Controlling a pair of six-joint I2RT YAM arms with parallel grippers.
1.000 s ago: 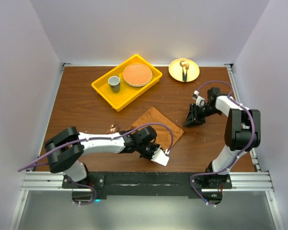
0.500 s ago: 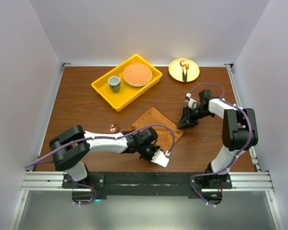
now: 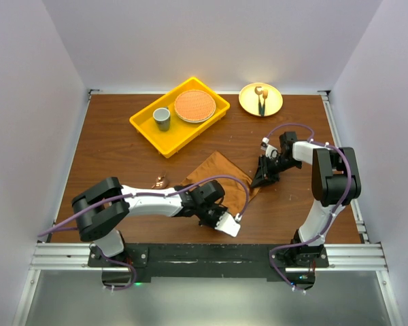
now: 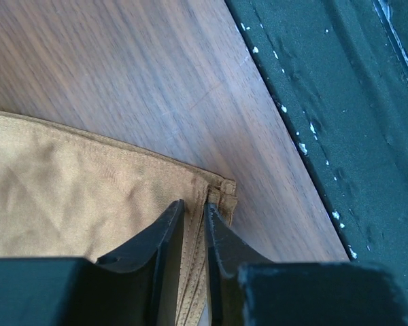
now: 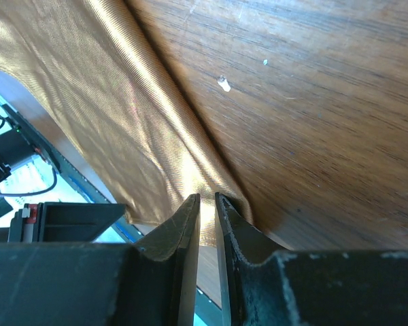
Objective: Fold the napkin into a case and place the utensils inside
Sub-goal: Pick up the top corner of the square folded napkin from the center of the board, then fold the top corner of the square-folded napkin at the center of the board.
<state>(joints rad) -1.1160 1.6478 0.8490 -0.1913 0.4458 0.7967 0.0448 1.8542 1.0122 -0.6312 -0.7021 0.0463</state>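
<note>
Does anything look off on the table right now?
Nothing spilled or damaged. The napkin lies cornerwise to the table, puckered into a ridge where the right gripper pinches its corner. The spoon lies loose beside it.

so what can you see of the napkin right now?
The napkin is a plain rust-brown woven cloth with a stitched hem and a slight sheen. It is spread as a diamond on the wooden table, between the two arms. The left gripper is closed on its near hemmed corner, low on the table. The right gripper pinches the right-hand corner and pulls a raised ridge into the cloth there. The rest lies mostly flat with soft creases.
</note>
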